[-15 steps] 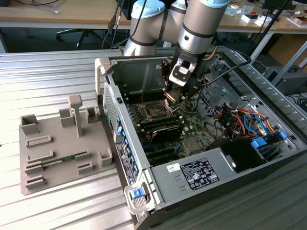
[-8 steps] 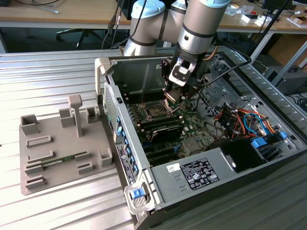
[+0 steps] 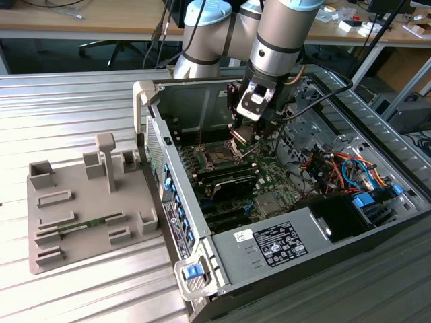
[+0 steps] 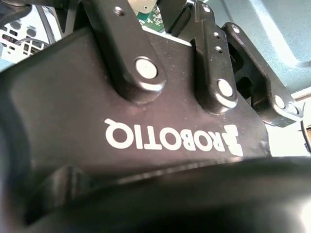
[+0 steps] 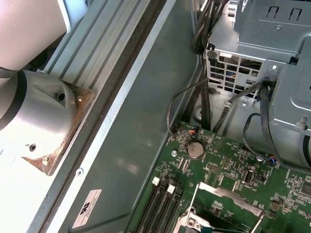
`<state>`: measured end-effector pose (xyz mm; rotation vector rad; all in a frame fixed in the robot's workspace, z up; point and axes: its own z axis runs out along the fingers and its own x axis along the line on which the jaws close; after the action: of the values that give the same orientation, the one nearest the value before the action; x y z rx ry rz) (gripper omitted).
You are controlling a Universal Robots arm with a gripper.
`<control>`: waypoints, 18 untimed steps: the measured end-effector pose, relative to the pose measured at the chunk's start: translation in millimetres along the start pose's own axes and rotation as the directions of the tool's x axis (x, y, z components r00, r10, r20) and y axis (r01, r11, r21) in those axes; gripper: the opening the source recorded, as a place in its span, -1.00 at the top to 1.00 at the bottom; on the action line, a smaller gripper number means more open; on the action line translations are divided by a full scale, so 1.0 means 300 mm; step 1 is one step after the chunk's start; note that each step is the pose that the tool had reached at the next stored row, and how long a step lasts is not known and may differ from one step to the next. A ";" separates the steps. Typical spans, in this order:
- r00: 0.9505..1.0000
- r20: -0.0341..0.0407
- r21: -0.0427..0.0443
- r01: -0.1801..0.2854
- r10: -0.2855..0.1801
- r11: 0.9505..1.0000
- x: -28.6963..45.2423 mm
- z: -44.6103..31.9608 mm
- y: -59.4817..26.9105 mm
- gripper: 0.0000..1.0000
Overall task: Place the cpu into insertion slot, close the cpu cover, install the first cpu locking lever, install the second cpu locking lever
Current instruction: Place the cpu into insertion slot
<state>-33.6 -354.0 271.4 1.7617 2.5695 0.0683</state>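
- Case [image 3: 202, 101]: lies open on the ribbed table [image 3: 81, 101], and my arm [image 3: 276, 40] reaches in over its far wall. A careless sideways move could knock the wrist on that wall.
- Board [image 3: 269, 178]: green and crowded. Cables [image 3: 330, 168] bunch on the exterior view's right, well apart from the work, so I judge snagging the lesser worry.
- Gripper [image 3: 244, 132]: hangs just above the board, narrowed on a pale flat square that I take to be the cpu [image 3: 240, 136]. The chip looks tilted in the grasp. Lowered that way, a corner would land first and could bend the socket contacts.
- Cover [image 5: 228, 195]: in the first wrist view the silver frame stands raised beside the slot [image 5: 194, 224]. If it tips down, or a finger clips it, the way in is blocked.
- Slot: dark and unfilled, below the gripper and toward the exterior view's left. It does not look squarely under the chip, and an off-centre release would leave the cpu perched on the rim.
- Cpu: held in the air near the slot, not touching it. A thin edge grip may slip, and I cannot tell its orientation from here.
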 end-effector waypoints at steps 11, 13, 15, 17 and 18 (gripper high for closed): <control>1.000 0.001 0.000 -0.011 0.011 1.000 0.000 0.001 0.000 -0.09; 1.000 0.001 0.000 -0.012 0.012 1.000 0.000 0.001 0.000 -0.09; 1.000 0.001 0.000 -0.013 0.013 1.000 0.000 0.001 0.000 -0.09; 1.000 0.001 0.000 -0.014 0.014 1.000 0.000 0.001 0.000 -0.09; 1.000 0.001 0.000 -0.015 0.015 1.000 0.000 0.001 0.000 -0.09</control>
<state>-33.6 -354.0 271.2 1.7806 2.5561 0.0679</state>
